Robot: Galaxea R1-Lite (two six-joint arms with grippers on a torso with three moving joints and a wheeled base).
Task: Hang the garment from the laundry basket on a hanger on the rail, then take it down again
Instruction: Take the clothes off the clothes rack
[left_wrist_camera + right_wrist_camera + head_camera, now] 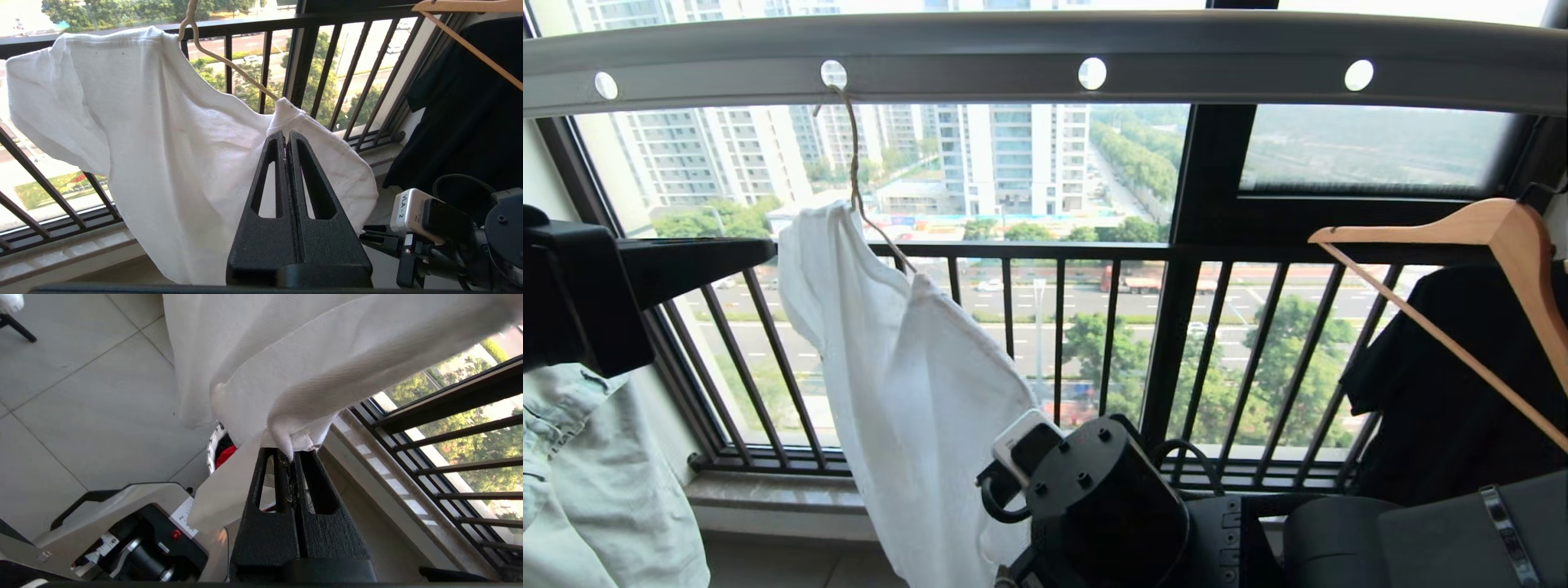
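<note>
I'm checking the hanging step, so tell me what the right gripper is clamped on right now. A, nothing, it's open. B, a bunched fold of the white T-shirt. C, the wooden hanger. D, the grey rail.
B: in the right wrist view the right gripper is shut with a pinch of the white T-shirt bunched at its tips, while the shirt hangs from the cream hanger.

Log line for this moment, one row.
garment: on hanger, tilted | hanger: hooked in rail hole | right gripper: shut on garment fabric | left gripper: shut, empty, before garment
</note>
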